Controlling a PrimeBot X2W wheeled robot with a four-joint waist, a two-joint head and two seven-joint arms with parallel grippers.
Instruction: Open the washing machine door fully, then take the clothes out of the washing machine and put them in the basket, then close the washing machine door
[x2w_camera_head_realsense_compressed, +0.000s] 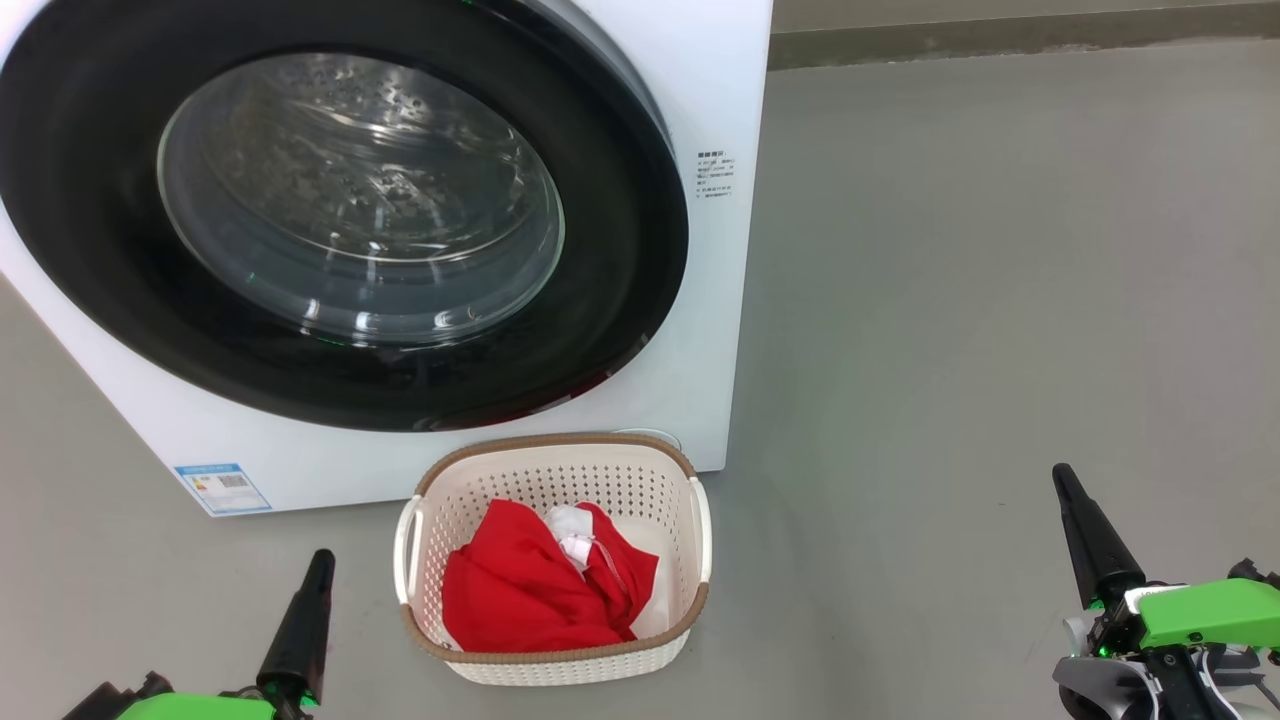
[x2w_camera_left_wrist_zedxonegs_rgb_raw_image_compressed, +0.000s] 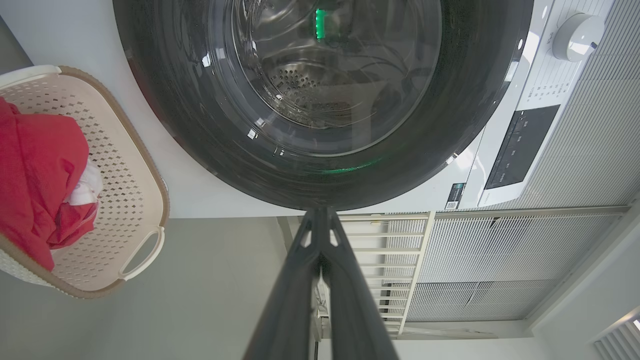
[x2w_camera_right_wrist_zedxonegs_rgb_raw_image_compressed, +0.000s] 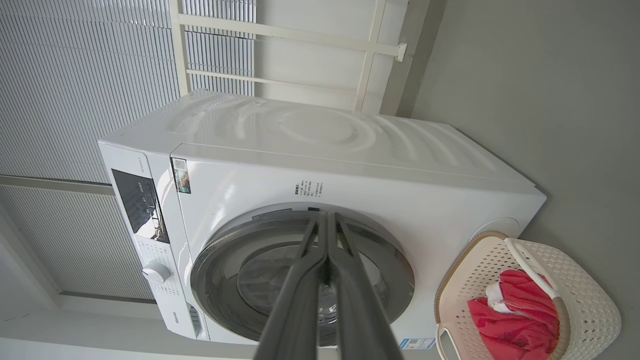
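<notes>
**Door shut, clothes in the basket, both tools closed and empty**

On my head camera the washing machine stands on the grey floor. The washing machine door lies flush against its white front, closed. Through the glass bowl I can make out the perforated steel drum.

The basket sits on the floor just in front of the machine, below the door's lower right edge. I cannot tell whether it touches the cabinet. The clothes lie inside it as a heap of red fabric, with a small white cloth tucked in near the top of the pile.

My left tool is at the lower left, near the basket's left handle but clear of it. Its two fingers are pressed together with nothing between them. My right tool is at the lower right, well apart from the basket, and it too is pinched closed and holding nothing. Both wrist cameras show their fingers meeting at the tips and pointing toward the machine's front, with the basket off to one side.
</notes>
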